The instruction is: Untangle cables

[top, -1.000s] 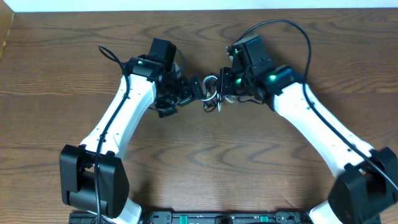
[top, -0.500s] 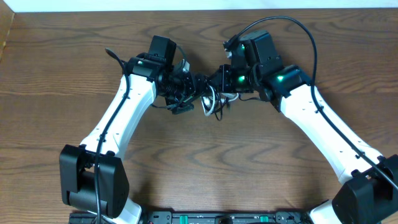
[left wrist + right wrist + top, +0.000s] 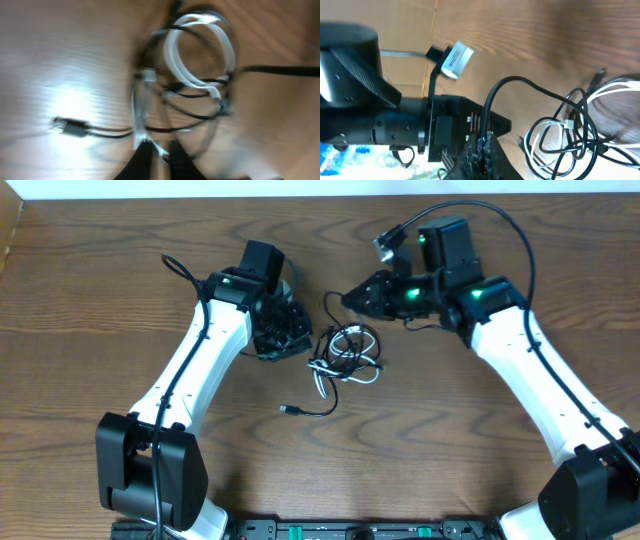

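Observation:
The cables (image 3: 346, 356) lie as a loose knot of black and white loops on the wooden table between my two arms. One black cable end with its plug (image 3: 287, 410) trails toward the front left. My right gripper (image 3: 348, 298) hovers behind the knot, shut on a black cable (image 3: 506, 82) that arcs down into the knot (image 3: 570, 135). My left gripper (image 3: 298, 346) sits at the knot's left edge. In the blurred left wrist view its fingers (image 3: 144, 161) are nearly together with the white cable (image 3: 200, 50) beyond their tips.
The left arm's black wrist (image 3: 395, 130) fills the left of the right wrist view, with a small silver camera mounted on it. The table's back edge (image 3: 320, 196) runs well behind both grippers.
The grippers have drawn apart. The right one rose with its black cable. The left one closed from wide open. The knot dropped onto the table and spread out.

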Tool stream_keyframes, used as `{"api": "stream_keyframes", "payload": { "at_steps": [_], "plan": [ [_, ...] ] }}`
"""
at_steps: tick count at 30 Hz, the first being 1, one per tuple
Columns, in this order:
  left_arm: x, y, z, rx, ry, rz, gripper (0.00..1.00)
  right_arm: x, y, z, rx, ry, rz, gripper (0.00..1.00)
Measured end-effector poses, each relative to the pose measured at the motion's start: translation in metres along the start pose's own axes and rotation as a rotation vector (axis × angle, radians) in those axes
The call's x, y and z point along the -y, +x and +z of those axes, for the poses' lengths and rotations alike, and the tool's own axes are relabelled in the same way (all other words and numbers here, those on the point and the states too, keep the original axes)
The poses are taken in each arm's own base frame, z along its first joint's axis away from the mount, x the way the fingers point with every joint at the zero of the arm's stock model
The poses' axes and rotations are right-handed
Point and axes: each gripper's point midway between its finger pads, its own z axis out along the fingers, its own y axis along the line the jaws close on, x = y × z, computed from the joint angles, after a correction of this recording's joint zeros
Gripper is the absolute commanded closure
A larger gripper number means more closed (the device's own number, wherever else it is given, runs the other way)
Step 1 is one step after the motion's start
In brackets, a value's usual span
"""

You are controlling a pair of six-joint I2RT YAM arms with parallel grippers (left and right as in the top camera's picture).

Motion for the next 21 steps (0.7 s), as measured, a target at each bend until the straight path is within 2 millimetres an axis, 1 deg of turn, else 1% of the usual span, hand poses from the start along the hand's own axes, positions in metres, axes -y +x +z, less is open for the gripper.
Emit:
{"api": "stream_keyframes", "payload": {
  "at_steps": [1, 3, 5, 6, 7, 9, 13, 17, 19, 21],
  "plan": [
    [-0.005, 0.0, 0.0, 0.005, -0.025, -0.01, 0.51, 0.003, -0.002, -0.002, 0.003, 0.004, 0.008, 0.97],
    [-0.01, -0.001, 0.0, 0.013, -0.053, -0.028, 0.51, 0.009, -0.004, -0.007, 0.008, 0.013, 0.031, 0.98],
    [-0.011, -0.001, 0.0, 0.016, -0.056, -0.03, 0.5, 0.012, -0.005, -0.009, 0.01, 0.019, 0.046, 0.98],
    [-0.008, -0.001, 0.0, 0.01, -0.039, -0.015, 0.5, 0.012, -0.005, -0.009, 0.009, 0.019, 0.052, 0.98],
    [-0.002, 0.0, 0.0, 0.002, -0.008, 0.013, 0.45, 0.012, -0.005, -0.009, 0.009, 0.018, 0.059, 0.98],
    [0.019, 0.006, -0.001, -0.038, 0.106, 0.12, 0.38, 0.01, -0.005, -0.008, 0.011, 0.012, 0.089, 0.99],
    [0.052, 0.024, -0.009, -0.115, 0.309, 0.314, 0.36, 0.003, -0.016, -0.009, 0.05, -0.017, 0.182, 0.99],
    [0.066, 0.037, -0.014, -0.155, 0.404, 0.416, 0.36, -0.013, -0.04, -0.012, 0.132, -0.082, 0.194, 0.98],
    [0.07, 0.042, -0.015, -0.167, 0.429, 0.446, 0.36, -0.014, -0.046, -0.013, 0.159, -0.084, 0.212, 0.99],
    [0.077, 0.05, -0.016, -0.18, 0.46, 0.491, 0.36, -0.008, -0.052, -0.014, 0.194, -0.059, 0.271, 0.98]
  ]
}}
